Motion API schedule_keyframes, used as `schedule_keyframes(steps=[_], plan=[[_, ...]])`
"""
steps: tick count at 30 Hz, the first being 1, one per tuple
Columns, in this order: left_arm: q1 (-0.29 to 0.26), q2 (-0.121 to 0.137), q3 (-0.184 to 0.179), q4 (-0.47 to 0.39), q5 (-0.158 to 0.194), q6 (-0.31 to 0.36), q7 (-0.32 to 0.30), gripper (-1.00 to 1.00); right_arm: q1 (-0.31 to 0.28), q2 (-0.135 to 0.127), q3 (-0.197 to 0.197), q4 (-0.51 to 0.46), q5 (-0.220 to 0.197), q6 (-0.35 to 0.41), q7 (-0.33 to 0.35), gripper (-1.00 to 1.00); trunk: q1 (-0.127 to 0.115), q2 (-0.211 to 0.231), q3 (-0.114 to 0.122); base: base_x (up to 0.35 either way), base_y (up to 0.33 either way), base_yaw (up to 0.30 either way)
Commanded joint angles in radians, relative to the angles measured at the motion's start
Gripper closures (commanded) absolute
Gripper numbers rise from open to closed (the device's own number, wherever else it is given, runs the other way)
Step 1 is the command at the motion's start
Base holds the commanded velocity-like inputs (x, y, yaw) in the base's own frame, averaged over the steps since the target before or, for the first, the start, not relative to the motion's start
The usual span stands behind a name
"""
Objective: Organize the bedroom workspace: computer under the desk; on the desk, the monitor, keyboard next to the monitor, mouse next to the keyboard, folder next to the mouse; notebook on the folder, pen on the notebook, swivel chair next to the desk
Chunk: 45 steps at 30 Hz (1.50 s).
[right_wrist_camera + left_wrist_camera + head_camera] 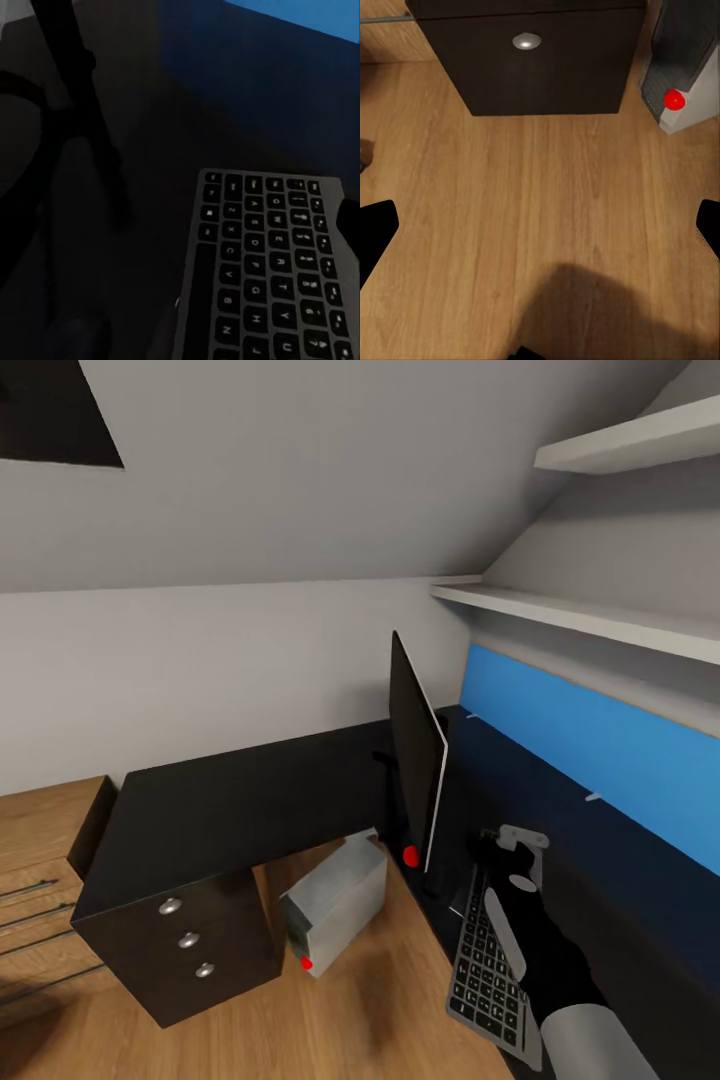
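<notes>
The slim grey-framed keyboard with black keys (pixel 490 970) lies on the glossy black desk (pixel 240 805) near its front edge, beside the thin black monitor (pixel 415 755); my right jaws (pixel 520 850), whose spread I cannot tell, hover beyond it, and a careless sweep could clip the monitor's stand. My left jaws (pixel 540 225), spread wide and empty, face the wooden floor (pixel 510 217), where the left wrist view catches the light grey computer tower (pixel 690 82) beside the black drawer unit (pixel 532 67), while the right wrist view gives the keys close up.

Head view: high, angled down over the table (pixel 250 800) corner and the wood floor (pixel 350 1000). Left wrist view: faces straight down, close to the floor (pixel 540 210); shares the drawer unit (pixel 532 67) and the computer (pixel 690 82) with head view. Right wrist view: close over the keyboard (pixel 270 270), also in head view (pixel 485 970).
</notes>
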Motion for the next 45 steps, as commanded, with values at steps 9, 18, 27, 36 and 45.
schedule_keyframes(steps=[9,18,27,36,45], plan=[[-0.001,0.001,-0.008,0.0,0.007,-0.002,0.007,-1.0,-0.001,0.013,0.0,-0.002,-0.008,0.004,-0.004,-1.0,0.001,-0.001,-0.001,0.101,0.0,0.006],[-0.001,0.001,-0.008,0.0,0.007,-0.002,0.007,-1.0,0.0,0.016,0.001,-0.002,-0.008,0.002,-0.004,-1.0,0.001,-0.001,-0.001,0.006,0.0,0.209],[-0.001,0.002,-0.008,0.0,0.007,-0.002,0.007,-1.0,-0.001,0.016,0.001,-0.001,-0.008,0.001,-0.004,-1.0,0.001,-0.001,-0.001,0.0,0.0,0.272],[-0.001,0.001,-0.008,0.0,0.007,-0.002,0.007,-1.0,0.0,0.016,0.001,0.0,-0.008,0.001,-0.004,-1.0,0.001,-0.001,-0.001,0.0,0.0,0.275],[-0.001,0.001,-0.008,-0.002,0.006,-0.003,0.007,-1.0,0.001,0.015,0.0,0.001,-0.005,-0.002,-0.004,-1.0,0.001,-0.001,-0.001,0.0,0.0,0.12]])
